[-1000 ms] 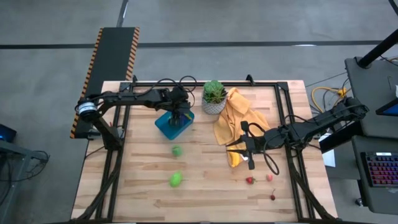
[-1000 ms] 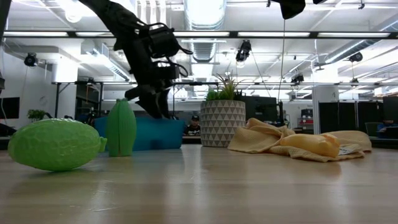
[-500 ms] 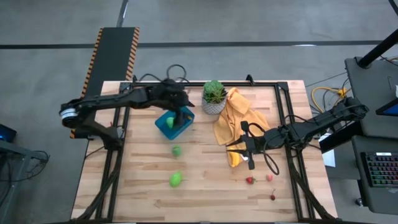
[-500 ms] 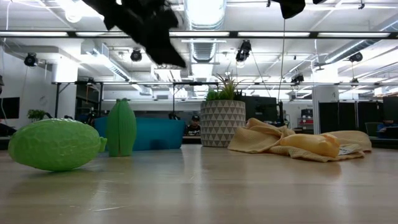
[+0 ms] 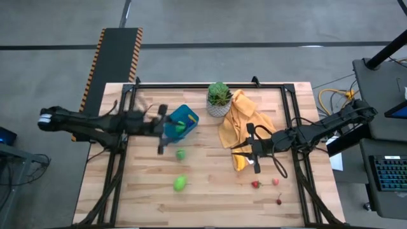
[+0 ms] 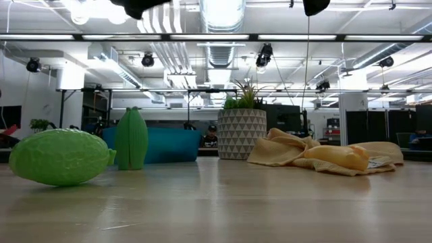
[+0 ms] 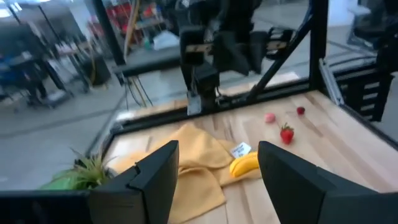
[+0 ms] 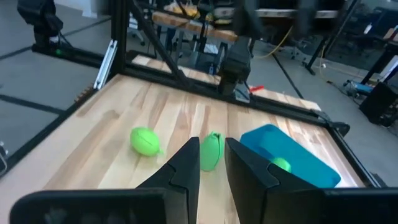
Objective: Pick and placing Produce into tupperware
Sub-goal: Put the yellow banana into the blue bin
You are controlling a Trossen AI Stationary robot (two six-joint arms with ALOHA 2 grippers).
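Toward the table's front edge lay a green lime-like piece (image 5: 180,184), then a smaller green piece (image 5: 181,153) just before the blue tupperware (image 5: 179,121). The left gripper (image 5: 162,129) hovered beside the tupperware, half open, empty. The right gripper (image 5: 249,152) waited above the banana (image 5: 240,162), fingers narrowly parted, holding nothing.

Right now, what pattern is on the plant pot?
The plant pot is white with a dark triangle pattern, clearest in the low view.
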